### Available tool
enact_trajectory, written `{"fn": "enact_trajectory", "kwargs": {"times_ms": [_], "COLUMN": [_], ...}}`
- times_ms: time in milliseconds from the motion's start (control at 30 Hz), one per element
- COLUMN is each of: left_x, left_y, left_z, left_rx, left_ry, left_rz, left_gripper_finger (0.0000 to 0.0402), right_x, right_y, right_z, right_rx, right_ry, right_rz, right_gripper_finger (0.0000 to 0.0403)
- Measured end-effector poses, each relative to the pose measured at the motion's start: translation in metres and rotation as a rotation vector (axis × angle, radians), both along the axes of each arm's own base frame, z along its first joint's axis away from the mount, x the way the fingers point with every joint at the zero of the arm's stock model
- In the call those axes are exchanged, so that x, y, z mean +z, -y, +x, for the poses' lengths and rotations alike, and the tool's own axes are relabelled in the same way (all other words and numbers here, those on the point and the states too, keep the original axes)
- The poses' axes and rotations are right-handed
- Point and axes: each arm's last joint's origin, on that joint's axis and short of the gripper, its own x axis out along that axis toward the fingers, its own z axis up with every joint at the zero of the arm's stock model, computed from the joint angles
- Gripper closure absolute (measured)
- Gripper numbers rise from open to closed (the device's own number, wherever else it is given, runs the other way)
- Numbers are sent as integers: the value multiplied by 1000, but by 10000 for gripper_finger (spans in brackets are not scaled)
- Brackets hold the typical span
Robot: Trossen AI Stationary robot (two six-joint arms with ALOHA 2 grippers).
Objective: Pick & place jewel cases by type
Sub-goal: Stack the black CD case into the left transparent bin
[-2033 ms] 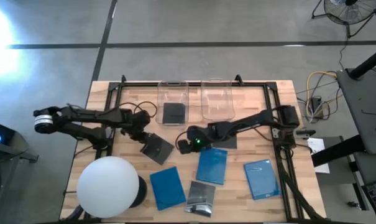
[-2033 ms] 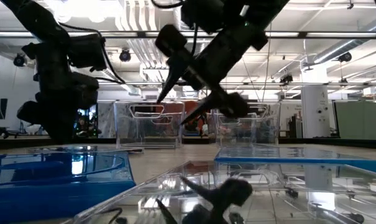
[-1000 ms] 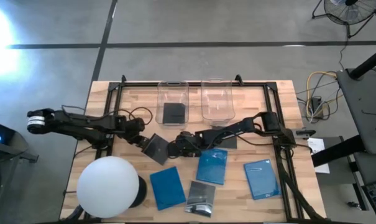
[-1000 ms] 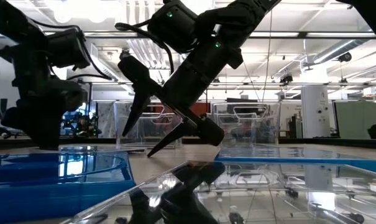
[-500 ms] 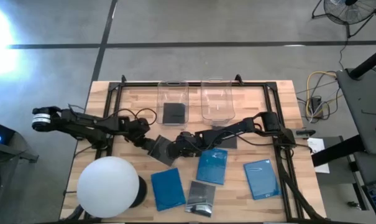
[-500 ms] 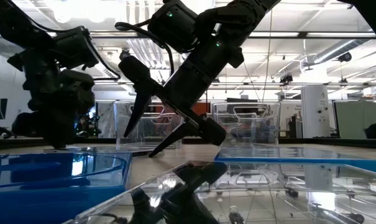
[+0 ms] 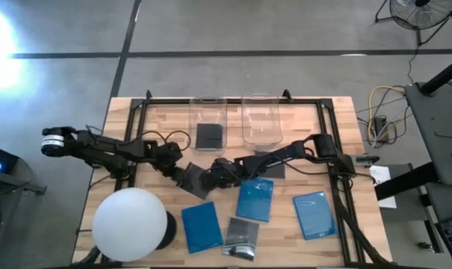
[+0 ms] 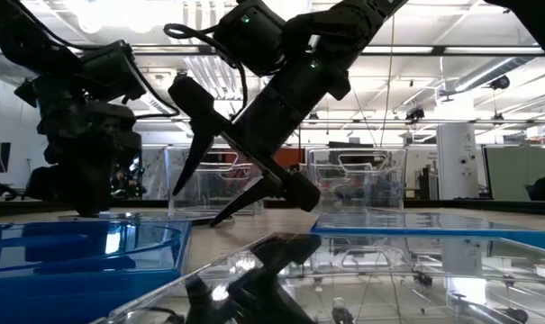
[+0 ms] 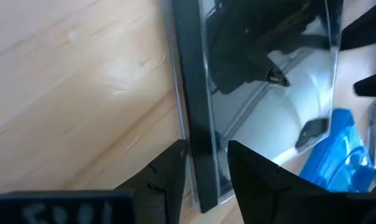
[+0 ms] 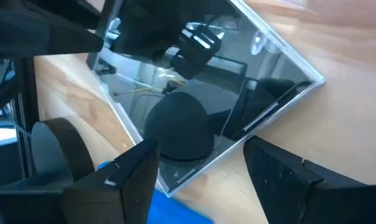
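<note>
A dark glossy jewel case (image 7: pixel 193 179) lies mid-table between my two grippers. My left gripper (image 7: pixel 178 170) comes at it from the table's left and is shut on its edge. My right gripper (image 7: pixel 211 179) stands open at the case's opposite corner (image 10: pixel 175 177), one finger on either side of it, touching nothing. In the low view the right gripper (image 8: pixel 200 202) slants down, its tips near the table. Another dark case (image 7: pixel 209 136) lies in the left clear bin (image 7: pixel 208 104). Three blue cases (image 7: pixel 255 199) (image 7: pixel 315 215) (image 7: pixel 201 226) lie flat near the front. My left gripper pinches the case's dark spine edge (image 9: pixel 200 124) between its two fingers (image 9: pixel 169 174), near one end of that edge. The fingers slant down from the table's left and lie across the edge. Whether the case is clear of the table I cannot tell.
A second clear bin (image 7: pixel 261 119) stands beside the first at the back. A dark case (image 7: pixel 274 169) lies under my right arm. A glossy case (image 7: pixel 240 237) lies at the front. A big white sphere (image 7: pixel 132 224) fills the front left corner. A black frame (image 7: pixel 233 99) rims the table.
My left gripper has gone a little toward the table's right, toward my right gripper, and has tipped further down. The dark case has shifted with it toward the right gripper and turned slightly. My right arm has reached down and in toward the case.
</note>
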Motion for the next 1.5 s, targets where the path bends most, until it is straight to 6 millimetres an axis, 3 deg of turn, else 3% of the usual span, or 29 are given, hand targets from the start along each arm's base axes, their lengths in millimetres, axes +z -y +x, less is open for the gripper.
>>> {"fn": "enact_trajectory", "kwargs": {"times_ms": [233, 500, 700, 1067, 1300, 1500], "left_x": [-5, -6, 1, 5, -4, -7], "left_y": [3, 4, 4, 3, 3, 5], "left_z": [-14, -20, -21, -23, -16, -18], "left_rx": [-102, -130, -113, 35, 127, 146], "left_ry": [-122, -147, -105, -88, 48, 58], "left_rz": [10, 11, 19, -12, -95, -116], "left_gripper_finger": [296, 296, 296, 296, 296, 296], "right_x": [39, 55, 30, -3, -12, -16], "right_y": [1, -1, -2, -7, -8, -7], "right_z": [4, 5, -12, 1, 8, 10], "right_rx": [54, 135, 8, 16, 4, 7], "right_ry": [141, 169, -99, -75, -41, -47], "right_rz": [-81, -171, -33, 74, 76, 64], "right_gripper_finger": [177, 177, 177, 177, 177, 177]}}
